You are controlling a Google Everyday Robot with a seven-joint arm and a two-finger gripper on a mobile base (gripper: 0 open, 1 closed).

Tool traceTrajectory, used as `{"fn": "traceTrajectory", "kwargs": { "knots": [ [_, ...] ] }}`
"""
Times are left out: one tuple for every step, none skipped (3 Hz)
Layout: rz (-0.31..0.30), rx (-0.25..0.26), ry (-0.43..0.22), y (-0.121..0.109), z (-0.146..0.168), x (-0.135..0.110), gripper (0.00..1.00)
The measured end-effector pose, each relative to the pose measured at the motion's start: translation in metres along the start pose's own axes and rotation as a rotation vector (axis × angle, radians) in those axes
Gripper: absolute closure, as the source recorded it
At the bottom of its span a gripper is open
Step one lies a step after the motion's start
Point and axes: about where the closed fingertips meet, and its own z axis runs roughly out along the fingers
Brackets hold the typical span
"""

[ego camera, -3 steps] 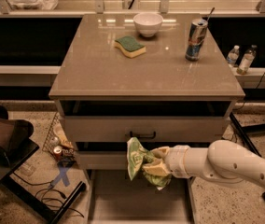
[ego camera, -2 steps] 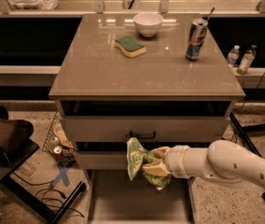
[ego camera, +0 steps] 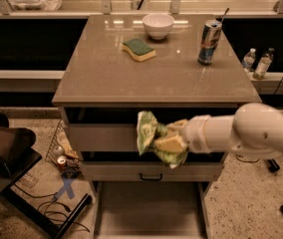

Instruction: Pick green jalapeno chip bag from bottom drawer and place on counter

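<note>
The green jalapeno chip bag is crumpled, green with pale patches, and hangs in the air in front of the upper drawers, just below the counter's front edge. My gripper reaches in from the right on a white arm and is shut on the bag. The bottom drawer is pulled open below, its flat floor bare. The counter is the glossy tan top above the bag.
On the counter stand a green-and-yellow sponge, a white bowl and a drink can. A wire basket with cans sits on the floor to the left, beside a dark chair. Two bottles stand at the right.
My gripper has lifted the chip bag from just over the bottom drawer up to the level of the upper drawers, near the counter's front edge.
</note>
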Motion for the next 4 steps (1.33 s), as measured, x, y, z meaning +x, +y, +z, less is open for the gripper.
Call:
{"fn": "traceTrajectory", "kwargs": {
  "knots": [
    [0.023, 0.017, 0.017, -0.024, -0.040, -0.064, 1.00],
    [0.004, 0.074, 0.017, -0.045, -0.081, -0.142, 1.00],
    [-0.040, 0.083, -0.037, -0.060, -0.076, -0.182, 1.00],
    [-0.054, 0.049, -0.151, -0.066, -0.011, -0.209, 1.00]
  ]
}}
